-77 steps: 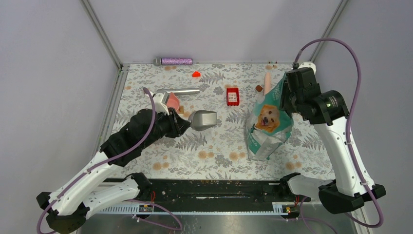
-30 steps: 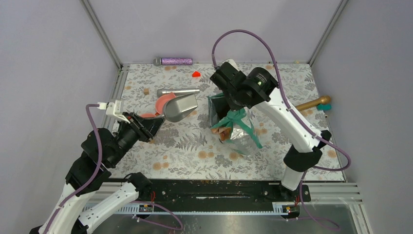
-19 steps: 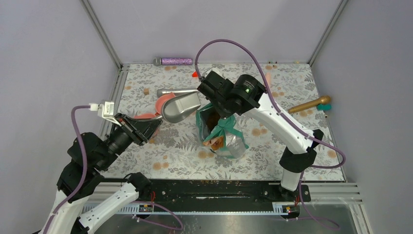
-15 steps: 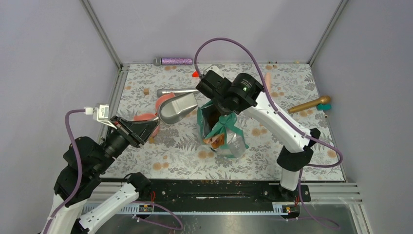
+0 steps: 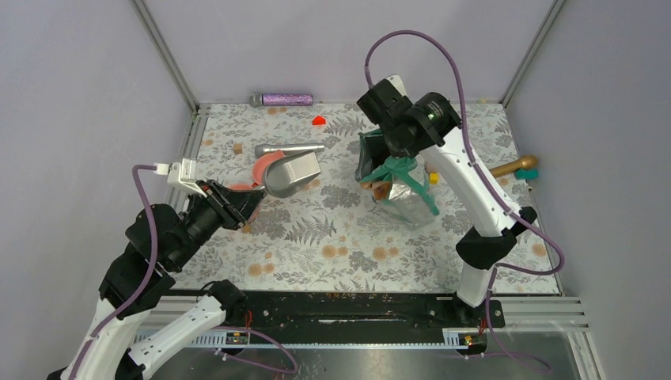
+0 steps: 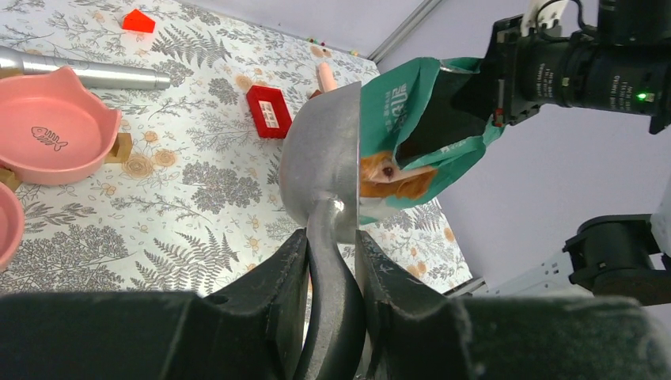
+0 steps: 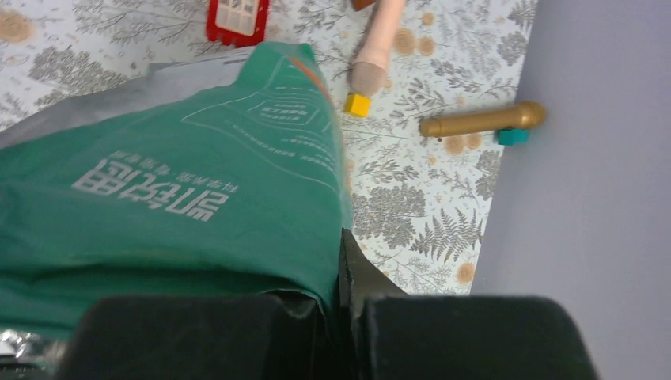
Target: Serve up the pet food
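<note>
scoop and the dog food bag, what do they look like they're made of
The scoop looks like metal: dull silver-grey with a soft sheen and bright glint near the handle. The dog food bag is probably flexible plastic film: glossy teal print outside with silvery foil-like parts; it creases and folds.

left hand (image 6: 331, 241) clamped on handle of scoop (image 6: 324, 158), arm stretched forward; right hand (image 7: 342, 249) pinching teal bag (image 7: 182, 190) rim, arm raised

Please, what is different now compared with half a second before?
The right tool carried the teal bag to the right and toward the back, away from the scoop. Nothing was grasped or released: it stays shut on the bag's top, and the left tool keeps gripping the scoop's handle.
</note>
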{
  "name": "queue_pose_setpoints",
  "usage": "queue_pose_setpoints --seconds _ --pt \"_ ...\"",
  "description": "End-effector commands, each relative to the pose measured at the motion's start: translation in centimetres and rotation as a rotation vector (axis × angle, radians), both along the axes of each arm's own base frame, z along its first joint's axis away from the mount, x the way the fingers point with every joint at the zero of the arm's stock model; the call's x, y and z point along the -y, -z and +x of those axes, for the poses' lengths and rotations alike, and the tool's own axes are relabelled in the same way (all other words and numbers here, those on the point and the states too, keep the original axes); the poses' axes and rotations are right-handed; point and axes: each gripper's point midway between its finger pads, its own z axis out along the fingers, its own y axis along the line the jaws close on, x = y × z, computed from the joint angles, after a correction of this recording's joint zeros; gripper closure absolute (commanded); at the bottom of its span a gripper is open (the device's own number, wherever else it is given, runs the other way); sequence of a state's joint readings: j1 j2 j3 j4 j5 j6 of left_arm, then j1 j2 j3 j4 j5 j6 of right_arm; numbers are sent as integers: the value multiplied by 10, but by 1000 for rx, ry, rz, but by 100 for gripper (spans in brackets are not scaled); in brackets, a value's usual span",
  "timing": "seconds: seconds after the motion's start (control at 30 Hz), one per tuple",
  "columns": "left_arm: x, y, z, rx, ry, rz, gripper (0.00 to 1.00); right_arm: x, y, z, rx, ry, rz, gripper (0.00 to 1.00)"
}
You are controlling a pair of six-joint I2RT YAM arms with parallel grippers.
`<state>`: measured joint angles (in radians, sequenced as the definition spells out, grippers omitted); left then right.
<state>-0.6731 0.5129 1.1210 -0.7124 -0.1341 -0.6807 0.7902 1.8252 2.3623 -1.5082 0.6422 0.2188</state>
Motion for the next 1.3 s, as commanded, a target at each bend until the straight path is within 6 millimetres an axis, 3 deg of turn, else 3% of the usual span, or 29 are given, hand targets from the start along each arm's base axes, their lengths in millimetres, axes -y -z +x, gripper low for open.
queue_pose_setpoints --seconds 0.0,0.13,0.23,0.43,0.53,0.6,0.7,0.8,0.87,1.0,1.17,1.27 --pt "0 -24 8 74 -26 -41 100 52 -77 -18 267 93 72 100" --pt "1 -18 12 61 -35 -29 100 8 -41 -14 143 0 185 100" --pt "2 -15 14 55 -36 -20 100 -12 -40 -10 115 -38 252 100" --pt "1 -6 17 50 -48 2 100 -21 -80 -5 196 -69 378 100" --pt "3 0 19 48 -44 11 100 -23 -89 -4 212 -67 445 100" --pt "4 4 20 39 -42 18 100 -21 -81 -3 193 -49 452 100" --pt "7 11 23 24 -43 28 100 -21 -46 2 120 -24 447 100" --pt "12 17 27 10 -31 40 100 -12 -12 6 50 -13 436 85" --pt "18 22 30 -7 -13 57 100 -3 -7 8 37 -11 396 78" --pt "24 29 33 -29 4 71 100 1 -25 4 52 -81 367 57" --pt "24 29 34 -28 7 66 100 -12 -46 -1 53 -177 411 37" --pt "23 29 35 -26 1 62 100 -9 -53 0 56 -180 393 31"
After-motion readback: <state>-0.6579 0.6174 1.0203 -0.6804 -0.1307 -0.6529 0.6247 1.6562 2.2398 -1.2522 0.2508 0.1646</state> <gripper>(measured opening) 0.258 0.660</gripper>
